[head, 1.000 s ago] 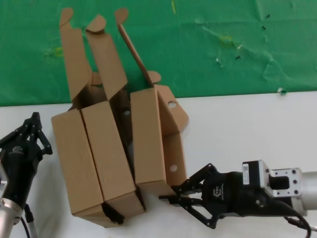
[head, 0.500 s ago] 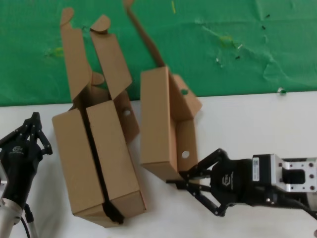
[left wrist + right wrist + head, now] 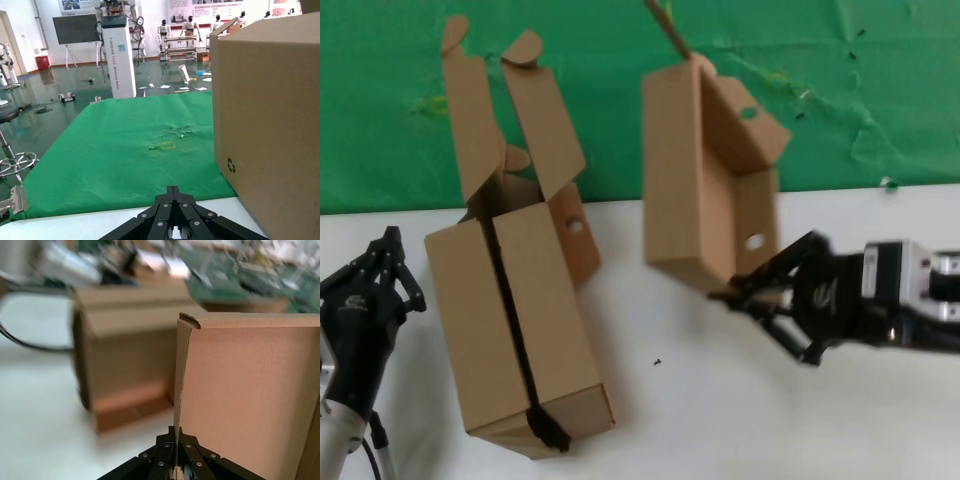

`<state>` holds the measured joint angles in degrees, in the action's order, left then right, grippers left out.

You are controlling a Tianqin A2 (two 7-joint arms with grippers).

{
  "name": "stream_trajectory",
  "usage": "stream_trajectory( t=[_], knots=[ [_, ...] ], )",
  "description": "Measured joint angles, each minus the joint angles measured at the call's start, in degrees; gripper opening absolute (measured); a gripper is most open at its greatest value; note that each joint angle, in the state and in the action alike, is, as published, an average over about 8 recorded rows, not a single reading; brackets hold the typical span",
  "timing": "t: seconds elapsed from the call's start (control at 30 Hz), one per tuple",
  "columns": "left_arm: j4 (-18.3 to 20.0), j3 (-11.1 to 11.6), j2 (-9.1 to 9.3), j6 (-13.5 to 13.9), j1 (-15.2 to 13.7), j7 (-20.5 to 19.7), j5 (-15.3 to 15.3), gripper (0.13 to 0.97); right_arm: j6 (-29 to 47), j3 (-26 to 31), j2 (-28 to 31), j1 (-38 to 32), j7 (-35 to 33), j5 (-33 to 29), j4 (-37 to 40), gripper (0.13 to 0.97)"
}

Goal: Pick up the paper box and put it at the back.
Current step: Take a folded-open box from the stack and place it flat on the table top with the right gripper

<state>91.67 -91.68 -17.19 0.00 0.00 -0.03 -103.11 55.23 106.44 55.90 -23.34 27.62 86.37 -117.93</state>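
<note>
Above table (image 3: pixel 840 420), paper box (image 3: pixel 690 180) in right jaws

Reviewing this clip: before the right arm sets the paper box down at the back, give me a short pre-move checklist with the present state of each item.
1. Grip: right gripper has its fingers shut on the near wall edge of the paper box; the right wrist view shows the wall pinched. Ok.
2. Box off the table: it appears lifted, its near end raised. Ok.
3. Clear of the paired boxes: an open gap separates them. Ok.
4. Box level: it hangs tilted from one edge, lid open. Not ok.
5. Landing spot along the green cloth: partly hidden behind the box. Cannot tell.
6. Left gripper: parked at the table's left side, away from the box. Ok.
</note>
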Motion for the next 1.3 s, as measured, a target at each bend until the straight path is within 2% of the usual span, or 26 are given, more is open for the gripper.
stream_trajectory(
  t=[0.3, 0.47, 0.63, 0.8, 0.93, 1.1, 1.3],
  knots=[
    [0.0, 0.0, 0.0, 0.0, 0.0, 0.0, 0.0, 0.143, 4.25, 1.01, -2.91, -5.55, 15.93, -22.41, -0.07, 0.149],
    [0.0, 0.0, 0.0, 0.0, 0.0, 0.0, 0.0, 0.143, 8.41, 4.71, -5.57, -10.56, 23.65, -36.81, -0.07, 0.149],
    [0.0, 0.0, 0.0, 0.0, 0.0, 0.0, 0.0, 0.143, 15.18, 9.32, -9.68, -15.71, 28.13, -51.01, -0.07, 0.149],
    [0.0, 0.0, 0.0, 0.0, 0.0, 0.0, 0.0, 0.143, 22.42, 11.86, -15.62, -18.26, 27.75, -62.93, 0.08, 0.149],
    [0.0, 0.0, 0.0, 0.0, 0.0, 0.0, 0.0, 0.143, 26.23, 13.0, -20.52, -18.89, 25.33, -69.39, 1.56, 0.149],
    [0.0, 0.0, 0.0, 0.0, 0.0, 0.0, 0.0, 0.143, 27.36, 13.85, -25.68, -19.31, 21.85, -73.53, 6.17, 0.149],
    [0.0, 0.0, 0.0, 0.0, 0.0, 0.0, 0.0, 0.143, 24.93, 14.04, -30.76, -19.42, 17.72, -76.46, 13.59, 0.149]
  ],
)
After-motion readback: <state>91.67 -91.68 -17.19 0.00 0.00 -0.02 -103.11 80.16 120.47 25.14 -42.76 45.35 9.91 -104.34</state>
